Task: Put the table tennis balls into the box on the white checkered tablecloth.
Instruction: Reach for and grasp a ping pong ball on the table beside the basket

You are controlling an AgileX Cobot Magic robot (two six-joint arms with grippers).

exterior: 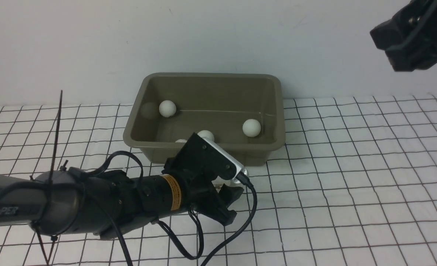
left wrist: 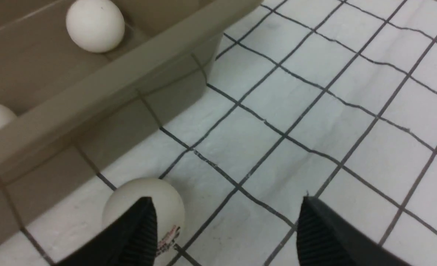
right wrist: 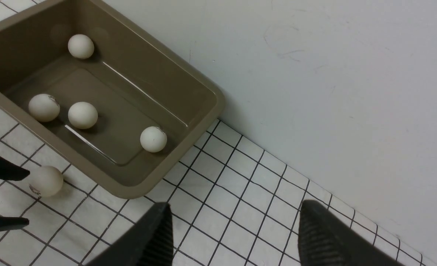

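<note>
The olive-grey box (exterior: pixel 137 111) stands on the white checkered tablecloth (exterior: pixel 351 166) by the wall. Several white table tennis balls lie inside it, among them one at the back left (exterior: pixel 167 108) and one at the right (exterior: pixel 251 128). One more ball (right wrist: pixel 46 180) rests on the cloth just outside the box's near wall. My left gripper (exterior: pixel 233 205) is low over the cloth, open, and that ball (left wrist: pixel 155 199) sits beside one fingertip (left wrist: pixel 141 229), not gripped. My right gripper (exterior: pixel 388 51) hangs high at the right, open and empty.
A plain white wall rises right behind the box (right wrist: pixel 203 107). The left arm's black cables (exterior: pixel 189 244) loop over the cloth near the front edge. Bare checkered cloth stretches to the right of the box.
</note>
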